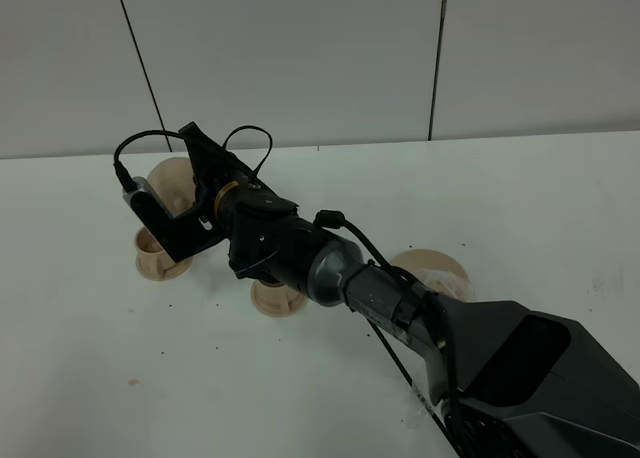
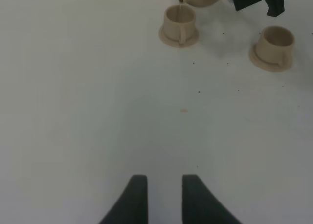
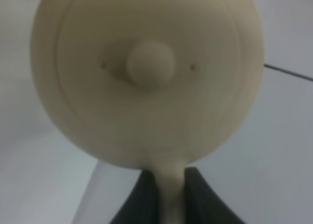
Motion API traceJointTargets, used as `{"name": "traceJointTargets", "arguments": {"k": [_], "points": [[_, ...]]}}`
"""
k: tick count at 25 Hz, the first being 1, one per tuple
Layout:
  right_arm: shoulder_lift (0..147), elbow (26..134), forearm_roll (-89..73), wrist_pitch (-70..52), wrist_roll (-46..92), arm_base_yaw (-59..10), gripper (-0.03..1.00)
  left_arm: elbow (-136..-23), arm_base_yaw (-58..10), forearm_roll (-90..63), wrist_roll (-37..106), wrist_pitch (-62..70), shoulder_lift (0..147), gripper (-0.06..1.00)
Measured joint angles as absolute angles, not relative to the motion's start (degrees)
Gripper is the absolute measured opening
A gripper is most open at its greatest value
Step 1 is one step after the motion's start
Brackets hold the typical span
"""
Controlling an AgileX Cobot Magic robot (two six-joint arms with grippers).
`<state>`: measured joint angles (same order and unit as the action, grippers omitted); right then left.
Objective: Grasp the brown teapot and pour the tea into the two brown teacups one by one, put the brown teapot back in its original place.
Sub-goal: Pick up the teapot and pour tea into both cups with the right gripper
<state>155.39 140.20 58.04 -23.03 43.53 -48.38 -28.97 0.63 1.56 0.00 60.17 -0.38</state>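
The brown teapot [image 1: 168, 181] hangs tilted in the air at the left of the table, and my right gripper [image 1: 188, 203] is shut on its loop handle [image 3: 171, 197]. The right wrist view is filled by its domed lid and knob [image 3: 149, 65]. Its spout [image 2: 181, 0] sits just above one brown teacup [image 2: 180, 24], the left one [image 1: 158, 256]. The other teacup [image 2: 275, 47] stands on its saucer, half hidden under my right arm [image 1: 278, 298]. The wide empty saucer [image 1: 437, 270] lies to the right. My left gripper [image 2: 164, 197] is open above bare table, far from the cups.
The right arm [image 1: 340, 268] stretches diagonally across the white table [image 1: 120, 378] from the lower right, covering the middle. A grey panelled wall [image 1: 300, 58] runs behind the table. Small dark specks [image 2: 184, 110] dot the tabletop near the cups.
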Motion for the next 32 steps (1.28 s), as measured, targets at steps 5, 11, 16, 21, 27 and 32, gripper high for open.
{"name": "traceJointTargets", "arguments": {"k": [5,11,16,21,27,32], "points": [[155.4,140.2,61.4,-22.7,43.0,-48.4,0.09,-29.0,0.6,1.6,0.0,60.2,-0.4,0.24],[155.5,140.2,64.1,-22.3,42.4,-48.5,0.09,-29.0,0.6,1.6,0.0,60.2,-0.4,0.24],[156.4,140.2,66.2,-21.7,42.3,-48.5,0.09,-29.0,0.6,1.6,0.0,60.2,-0.4,0.24],[157.0,140.2,68.2,-21.2,41.5,-48.6,0.09,-29.0,0.6,1.6,0.0,60.2,-0.4,0.24],[157.0,140.2,70.0,-20.8,41.3,-48.7,0.09,-29.0,0.6,1.6,0.0,60.2,-0.4,0.24],[157.1,140.2,71.2,-20.7,41.1,-48.8,0.09,-29.0,0.6,1.6,0.0,60.2,-0.4,0.24]]}}
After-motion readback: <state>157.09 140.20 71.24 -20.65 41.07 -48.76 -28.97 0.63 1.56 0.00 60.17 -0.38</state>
